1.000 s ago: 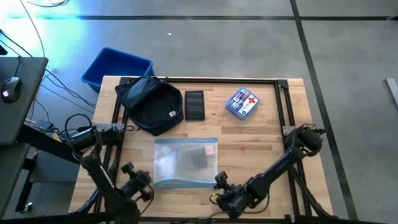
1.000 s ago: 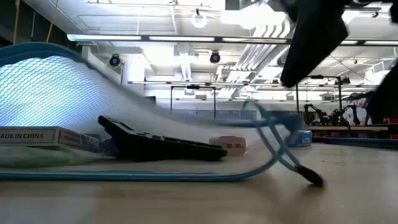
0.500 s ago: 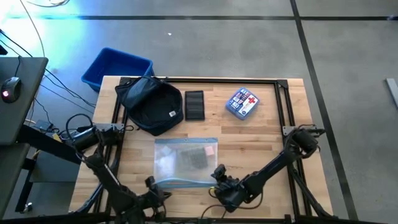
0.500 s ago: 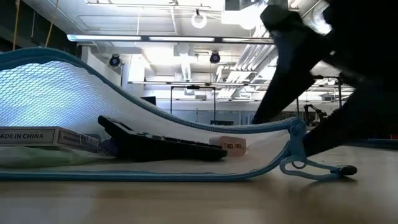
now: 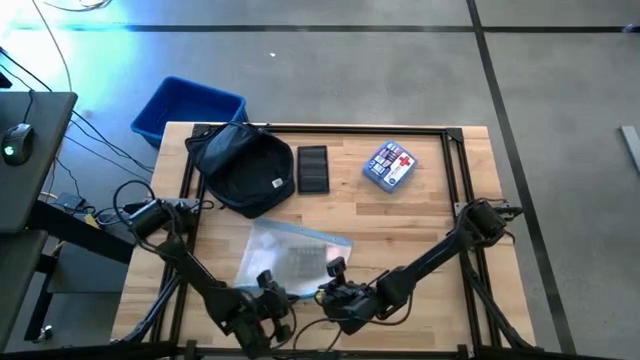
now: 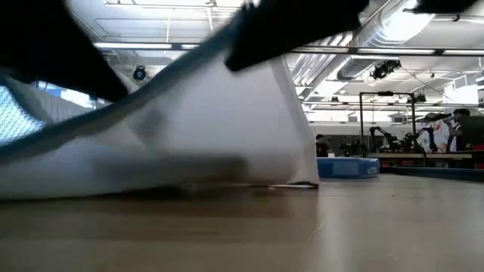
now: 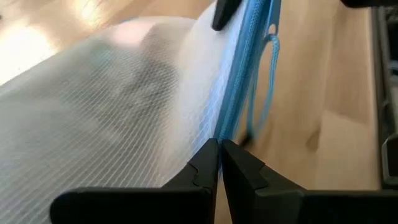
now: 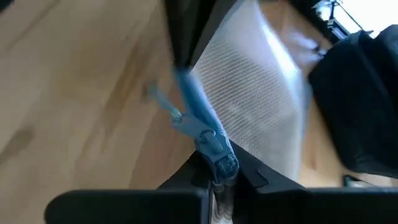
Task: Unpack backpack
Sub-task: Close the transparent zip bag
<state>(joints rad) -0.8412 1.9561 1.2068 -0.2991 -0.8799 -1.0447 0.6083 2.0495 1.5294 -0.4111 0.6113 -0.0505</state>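
Observation:
The dark navy backpack (image 5: 240, 165) lies on its back at the table's far left, and no gripper is on it. A clear mesh pouch (image 5: 295, 255) with a blue zip edge lies near the front, with dark and pale items inside. Its near edge is raised and its far part (image 6: 227, 181) stays on the wood. My right gripper (image 5: 335, 292) is shut on the pouch's zip end. My left gripper (image 5: 268, 298), fingers shut, stands at the same zip edge further left. My left gripper has its shut fingertips (image 7: 211, 155) against the pouch's blue zip edge (image 7: 231, 118), coming from the near side and slanting down. Whether the edge lies between the tips I cannot tell. My right gripper pinches the blue zip slider end (image 8: 216, 149) of the pouch between its two fingers, slanting down from the near side. That corner is lifted off the table, the mesh (image 8: 249, 93) slopes away from it, and the pull cord (image 8: 165, 106) dangles.
A black flat item (image 5: 313, 170) and a small blue pouch with a red cross (image 5: 390, 165) lie along the far side. A bright-blue bin (image 5: 187, 108) stands off the far left corner. Bare wood lies to the right of the mesh pouch.
My right gripper has shut on the pouch's zip end and moved up and toward the left. The pouch's near edge has risen off the table and the pouch has skewed. My left gripper has swung along the near edge toward the right, up to the pouch.

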